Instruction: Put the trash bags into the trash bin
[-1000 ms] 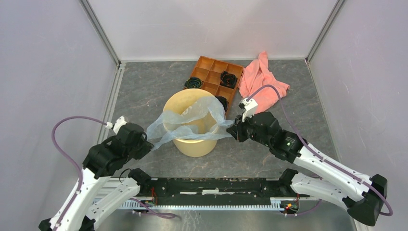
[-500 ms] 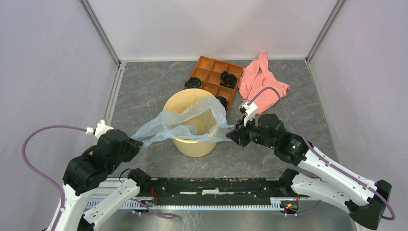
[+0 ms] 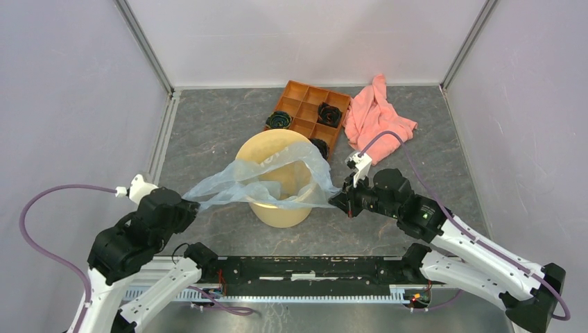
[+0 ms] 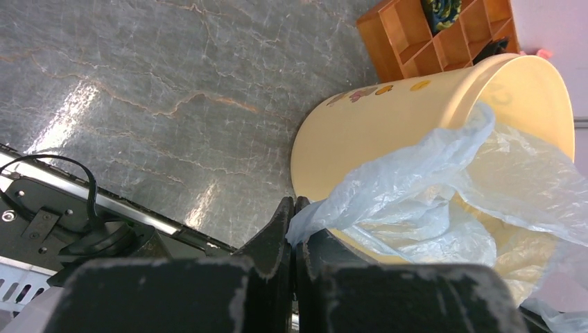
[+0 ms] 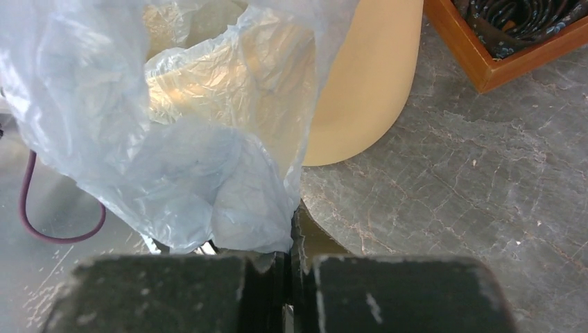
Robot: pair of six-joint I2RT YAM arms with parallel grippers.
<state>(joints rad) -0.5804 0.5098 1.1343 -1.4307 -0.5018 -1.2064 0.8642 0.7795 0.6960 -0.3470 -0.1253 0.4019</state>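
Nearest the arm bases, the left fingers (image 3: 186, 202) sit at about 8 o'clock from the trash bin (image 3: 281, 214), pressed together on a gathered corner of the trash bag (image 3: 256, 182). The left wrist view shows the film pinched in the seam between the two dark fingers (image 4: 277, 236). At roughly 4 o'clock from the bin the right fingers (image 3: 340, 200) are likewise closed tight, nipping the opposite edge of the bag, and the right wrist view shows crinkled plastic bunching up out of that seam. A purple cable (image 3: 48, 201) loops out from the left wrist toward 9 o'clock. Between the two grips the pale blue-grey bag is pulled into a wide, filmy sheet lying across the near half of the bin's mouth, one fold sagging down inside while its ends trail over the rim on either side. The tan-yellow bin stands upright on the grey marbled counter (image 3: 208, 132), near the middle, its far rim uncovered. Just beyond it, at 1 o'clock, lies the orange tray (image 3: 298, 94), turned at an angle, with black coils (image 3: 279, 119) in several of its compartments. Beside the tray, at 2 o'clock from the bin, a pink cloth (image 3: 374, 111) lies crumpled near the back wall.
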